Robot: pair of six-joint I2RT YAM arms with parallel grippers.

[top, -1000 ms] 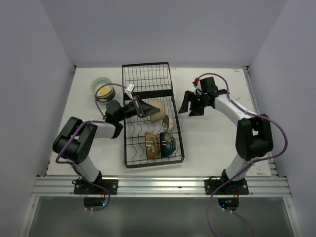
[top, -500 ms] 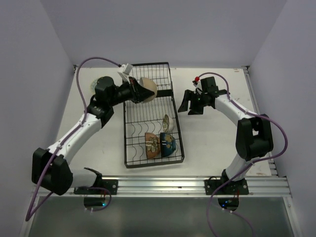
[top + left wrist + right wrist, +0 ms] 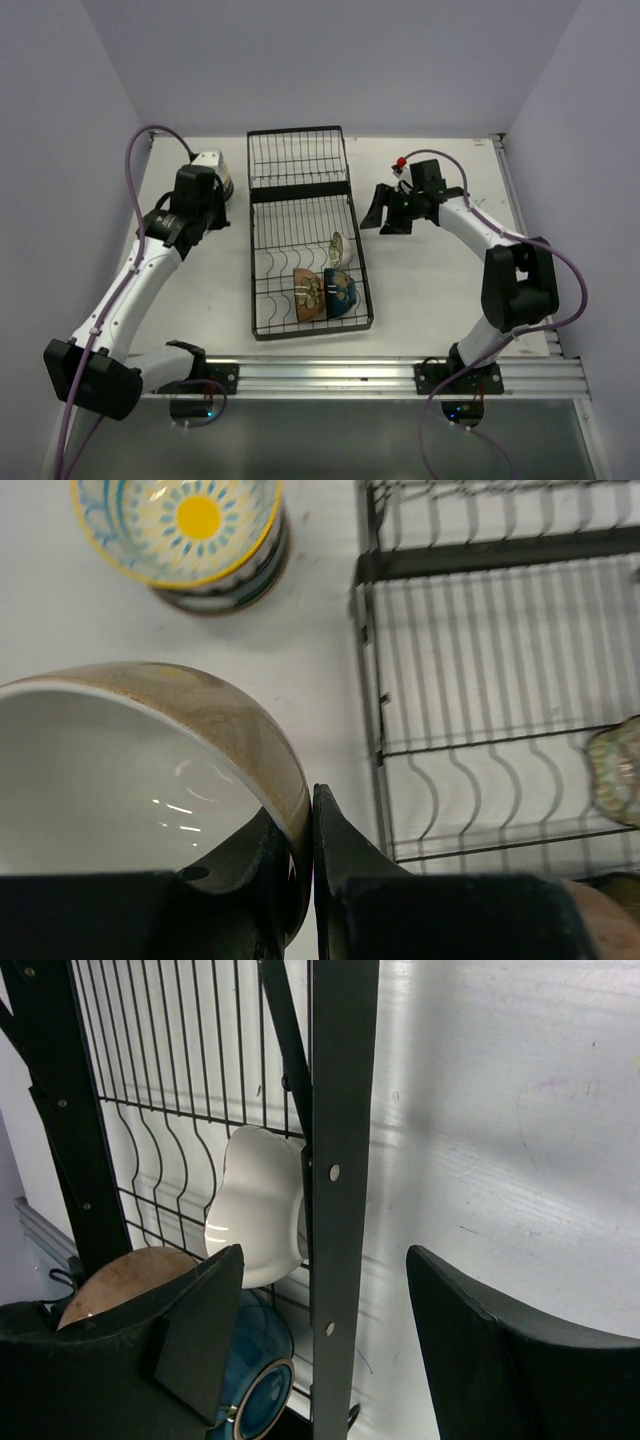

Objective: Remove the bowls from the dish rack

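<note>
A brown bowl [image 3: 307, 293] and a blue bowl [image 3: 340, 292] are standing on edge in the rack's [image 3: 297, 160] near end, probably hard, slick and chippable, best pinched at the rim, as the left pincer [image 3: 310, 800] is pinching a tan bowl [image 3: 120, 780] left of the rack, while the right pincer [image 3: 385, 213] is hovering spread.

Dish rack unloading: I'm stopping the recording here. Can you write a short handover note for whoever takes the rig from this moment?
Left gripper: shut on the rim of the tan bowl, held over the table left of the dish rack, near the sunburst bowl.
Right gripper: open, empty, beside the rack's right side.
Done: sunburst bowl is on the table; tan bowl is out of the rack but not set down.
Left: set the tan bowl down, then unload three from the rack's near section: scalloped white bowl, brown bowl, blue bowl.
</note>
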